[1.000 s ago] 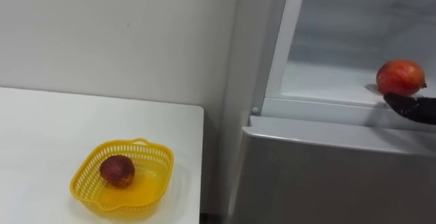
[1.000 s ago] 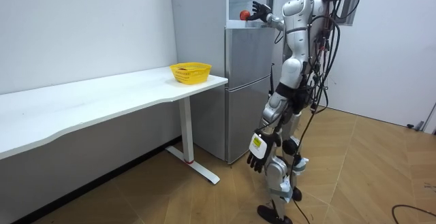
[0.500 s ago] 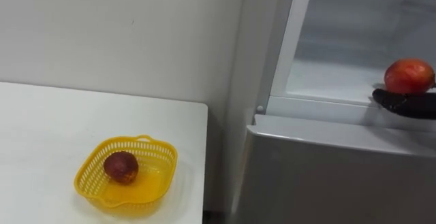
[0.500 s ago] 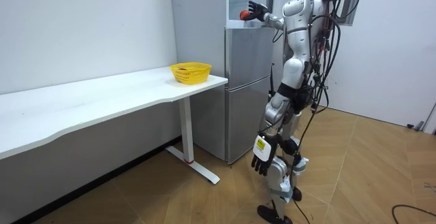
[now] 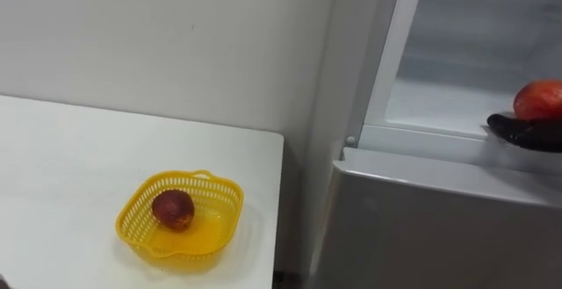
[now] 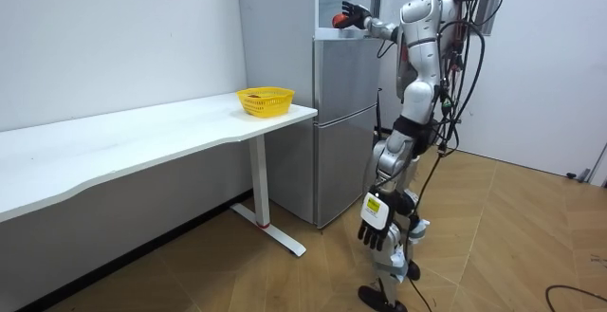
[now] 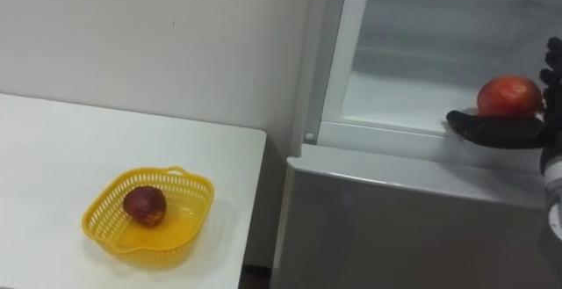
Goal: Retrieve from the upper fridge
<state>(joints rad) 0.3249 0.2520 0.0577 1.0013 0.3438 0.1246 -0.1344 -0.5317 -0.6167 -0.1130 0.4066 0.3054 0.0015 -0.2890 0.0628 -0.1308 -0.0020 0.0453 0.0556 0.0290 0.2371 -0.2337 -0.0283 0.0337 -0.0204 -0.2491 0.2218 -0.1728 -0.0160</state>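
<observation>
I have the right hand point(image 7: 502, 131) in the upper fridge point(image 7: 395, 140), fingers point(image 7: 553, 61) wide around the red fruit point(image 7: 509, 96); the left hand point(image 6: 377, 223) hangs relaxed.

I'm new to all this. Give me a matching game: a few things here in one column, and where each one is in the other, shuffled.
1 red fruit
2 dark fruit
3 yellow basket
4 left hand

a hanging low at the robot's side
b on the white table
c inside that basket
d in the fridge's open upper compartment

Pairs: 1-d, 2-c, 3-b, 4-a
</observation>
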